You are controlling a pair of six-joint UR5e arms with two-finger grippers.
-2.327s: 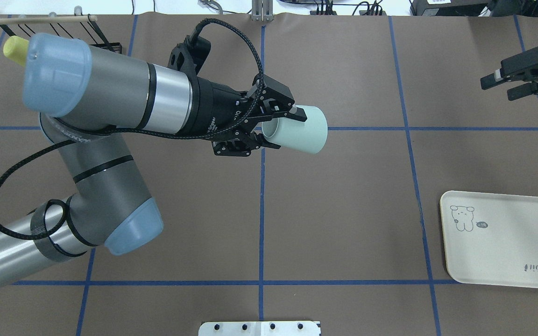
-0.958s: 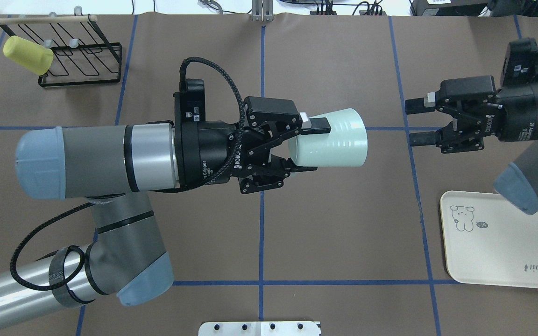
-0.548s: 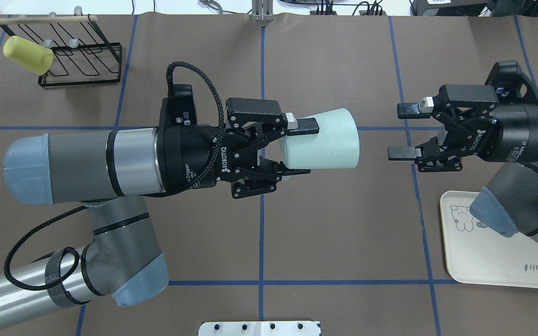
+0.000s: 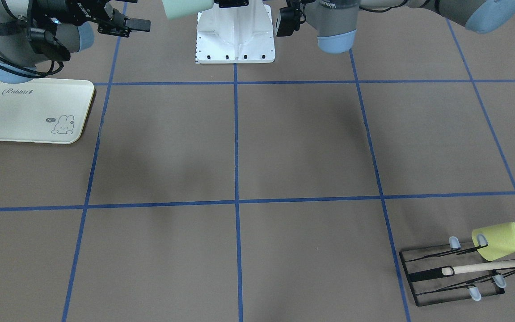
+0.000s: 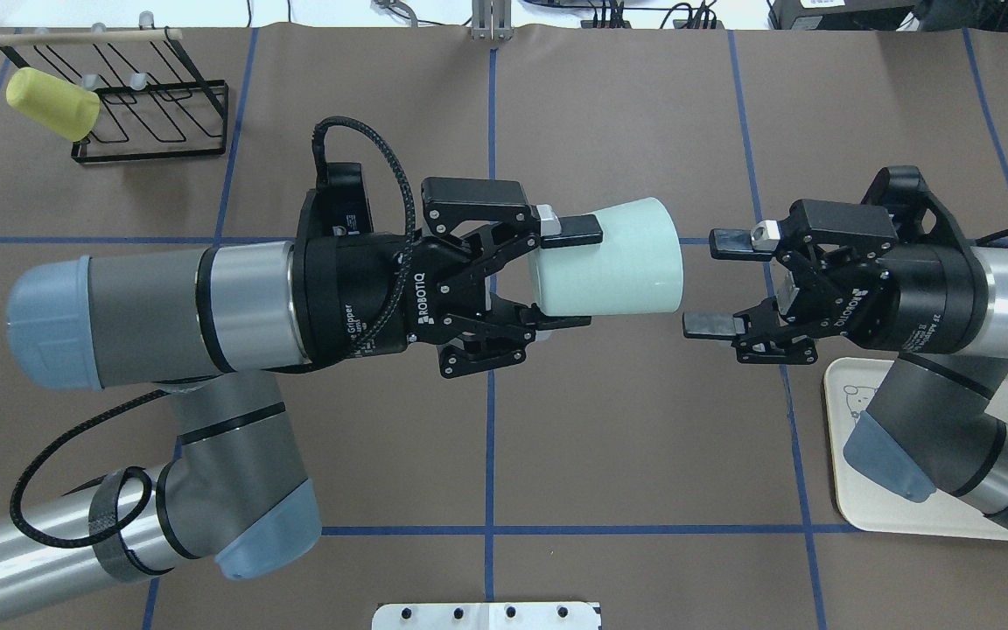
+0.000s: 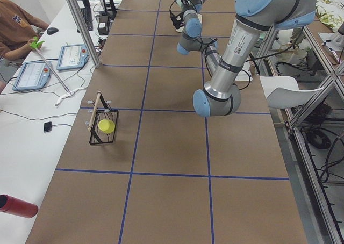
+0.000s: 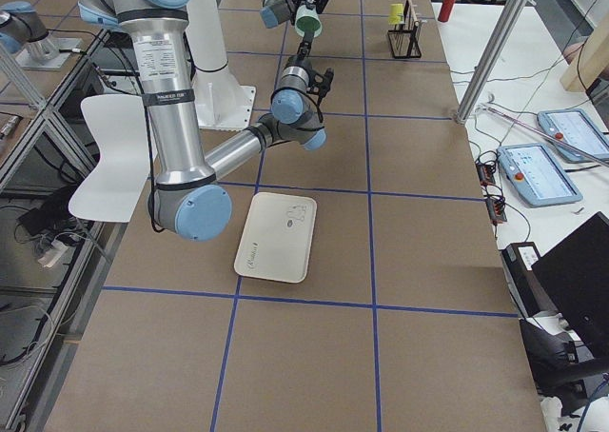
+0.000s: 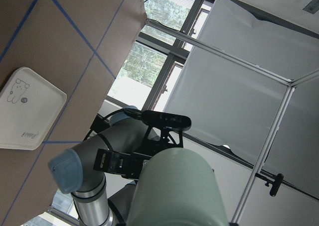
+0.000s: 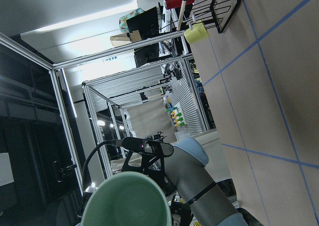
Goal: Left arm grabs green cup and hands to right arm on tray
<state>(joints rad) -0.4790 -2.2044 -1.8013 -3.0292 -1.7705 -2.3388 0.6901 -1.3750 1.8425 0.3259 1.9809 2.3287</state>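
Note:
My left gripper [image 5: 576, 276] is shut on the green cup [image 5: 609, 258] at its near end and holds it on its side, high above the table's middle. The cup's far end points at my right gripper [image 5: 707, 284], which is open, with its fingertips just short of the cup and not touching it. The cup also shows in the front-facing view [image 4: 186, 8], the left wrist view [image 8: 179, 186] and the right wrist view [image 9: 124, 201]. The cream tray [image 5: 871, 516] lies flat at the right, partly under my right arm, and shows whole in the front-facing view [image 4: 25, 112].
A yellow-green cup [image 5: 53, 103] hangs on a black wire rack [image 5: 150, 114] at the far left corner of the table. The robot's white base plate [image 5: 486, 617] sits at the near edge. Blue tape lines cross the brown table.
My right arm has moved left toward the cup, its gripper still open. My left gripper has shifted slightly right with the cup in it.

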